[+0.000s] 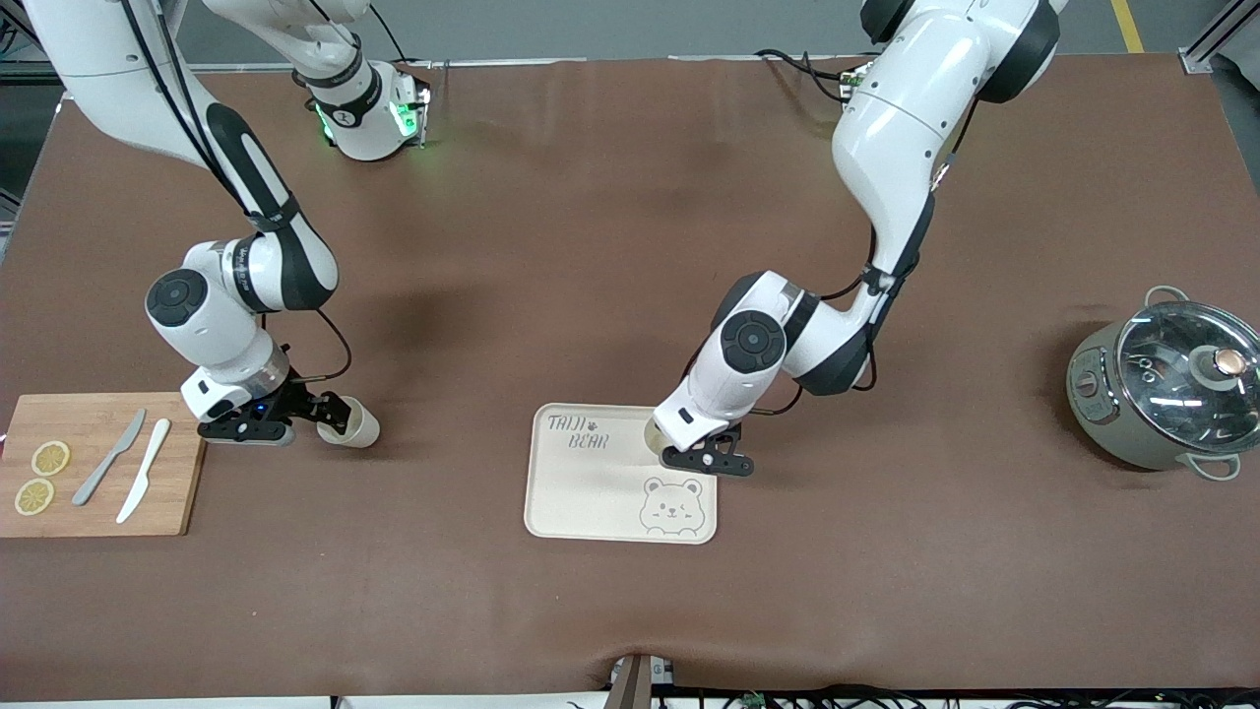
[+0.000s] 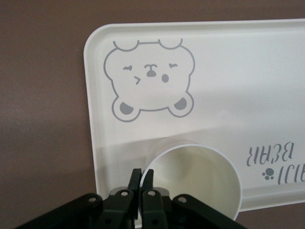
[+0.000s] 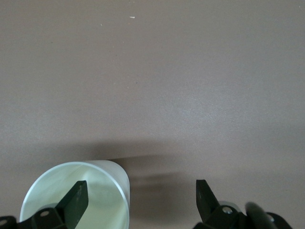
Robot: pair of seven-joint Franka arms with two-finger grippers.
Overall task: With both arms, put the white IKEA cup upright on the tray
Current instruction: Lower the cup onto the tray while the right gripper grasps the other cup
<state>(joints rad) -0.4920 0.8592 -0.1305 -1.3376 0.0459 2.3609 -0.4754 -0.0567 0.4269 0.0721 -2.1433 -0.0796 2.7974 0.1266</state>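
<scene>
One white cup (image 2: 195, 183) stands upright on the cream bear tray (image 2: 228, 86), at the tray's corner toward the left arm; in the front view only a sliver of it (image 1: 651, 433) shows. My left gripper (image 2: 142, 177) is shut on its rim, seen in the front view (image 1: 661, 445) at the tray's (image 1: 591, 492) edge. A second white cup (image 1: 356, 421) stands upright on the brown table beside the cutting board. My right gripper (image 1: 330, 414) is open at its mouth. In the right wrist view (image 3: 140, 196) one finger (image 3: 76, 200) is in front of the cup's opening (image 3: 90, 191), the other outside.
A wooden cutting board (image 1: 167, 492) at the right arm's end bears two lemon slices (image 1: 49, 458), a grey knife (image 1: 110, 458) and a white knife (image 1: 145, 470). A pot with a glass lid (image 1: 1166, 389) stands at the left arm's end.
</scene>
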